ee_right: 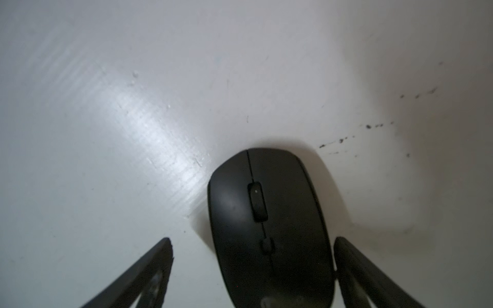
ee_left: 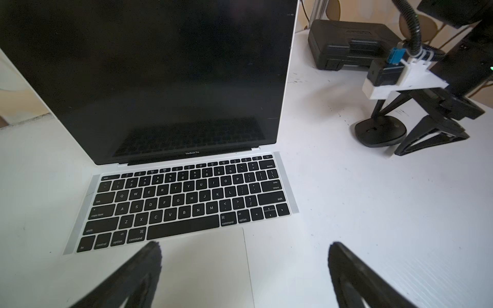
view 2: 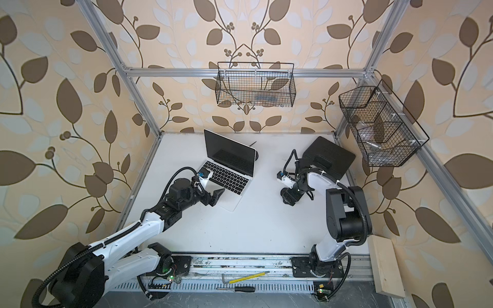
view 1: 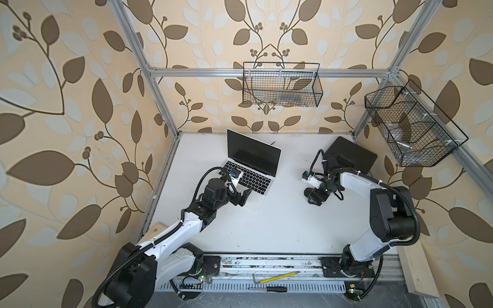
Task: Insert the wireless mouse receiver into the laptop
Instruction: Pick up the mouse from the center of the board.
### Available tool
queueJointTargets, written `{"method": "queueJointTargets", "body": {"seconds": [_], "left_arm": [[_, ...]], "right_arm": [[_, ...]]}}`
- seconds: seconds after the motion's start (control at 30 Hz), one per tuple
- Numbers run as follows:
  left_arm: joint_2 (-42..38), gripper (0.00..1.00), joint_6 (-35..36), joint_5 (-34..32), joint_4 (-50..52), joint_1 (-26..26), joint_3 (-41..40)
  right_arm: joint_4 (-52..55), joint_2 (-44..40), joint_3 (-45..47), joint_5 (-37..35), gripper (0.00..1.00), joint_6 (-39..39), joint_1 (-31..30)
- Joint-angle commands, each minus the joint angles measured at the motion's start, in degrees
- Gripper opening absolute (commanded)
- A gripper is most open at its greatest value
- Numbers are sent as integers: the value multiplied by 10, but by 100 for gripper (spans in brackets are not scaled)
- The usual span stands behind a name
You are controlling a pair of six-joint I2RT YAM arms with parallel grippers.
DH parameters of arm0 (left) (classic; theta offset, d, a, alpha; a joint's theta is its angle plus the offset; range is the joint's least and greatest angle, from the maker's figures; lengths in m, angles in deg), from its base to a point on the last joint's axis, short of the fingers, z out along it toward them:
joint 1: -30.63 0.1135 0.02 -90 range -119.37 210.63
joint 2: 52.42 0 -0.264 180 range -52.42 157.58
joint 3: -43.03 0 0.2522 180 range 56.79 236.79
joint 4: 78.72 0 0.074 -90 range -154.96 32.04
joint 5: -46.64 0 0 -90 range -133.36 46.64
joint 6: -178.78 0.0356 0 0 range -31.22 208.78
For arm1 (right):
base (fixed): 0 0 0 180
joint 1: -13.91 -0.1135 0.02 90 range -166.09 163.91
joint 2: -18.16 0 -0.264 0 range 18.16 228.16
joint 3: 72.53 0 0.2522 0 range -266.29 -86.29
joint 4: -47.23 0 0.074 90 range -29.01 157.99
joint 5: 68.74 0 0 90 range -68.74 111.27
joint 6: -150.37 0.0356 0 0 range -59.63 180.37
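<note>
The silver laptop (view 1: 256,157) (view 2: 229,157) stands open at the back left of the white table, its screen dark. My left gripper (view 1: 244,197) (ee_left: 244,246) hovers open over the laptop's (ee_left: 186,197) trackpad and the right side of its palm rest, holding nothing. To the right, my right gripper (view 1: 314,198) (ee_right: 253,241) points down, open, straddling a black oval mouse (ee_right: 266,213) (ee_left: 378,133). One finger lies against the mouse's side; the other stands clear of it. The wireless mouse receiver is out of view.
A black plastic case (view 1: 349,157) (ee_left: 346,45) lies behind the right arm. Two wire baskets (view 1: 282,85) (view 1: 410,128) hang on the frame at the back and right. A screwdriver (view 1: 269,288) and a yellow-handled tool with a bent metal end lie on the front rail.
</note>
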Motion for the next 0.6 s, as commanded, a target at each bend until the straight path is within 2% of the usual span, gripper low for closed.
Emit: {"method": "queueJointTargets", "body": {"seconds": [0.0, 0.13, 0.2, 0.23, 0.3, 0.4, 0.47, 0.57], "left_arm": [[-14, 99, 9, 8, 28, -15, 36], [-16, 99, 17, 1, 46, -37, 49], [0, 98, 47, 0, 54, -59, 62], [9, 98, 67, -1, 64, -75, 75], [31, 98, 126, -10, 115, -119, 117], [56, 99, 290, -47, 190, -190, 159], [66, 99, 398, -68, 189, -222, 150], [78, 99, 504, -32, 148, -234, 130]], "right_arm": [[18, 13, -13, -16, 87, -32, -7], [10, 18, 3, -33, 75, -39, -37], [6, 29, -5, -38, 47, -39, -46], [10, 33, -12, -35, 36, -36, -50], [34, 31, -33, -18, 22, -27, -71], [81, 1, -51, 55, 21, -17, -124], [105, -21, -55, 96, 22, -19, -171], [131, -41, -59, 145, 22, -23, -229]]}}
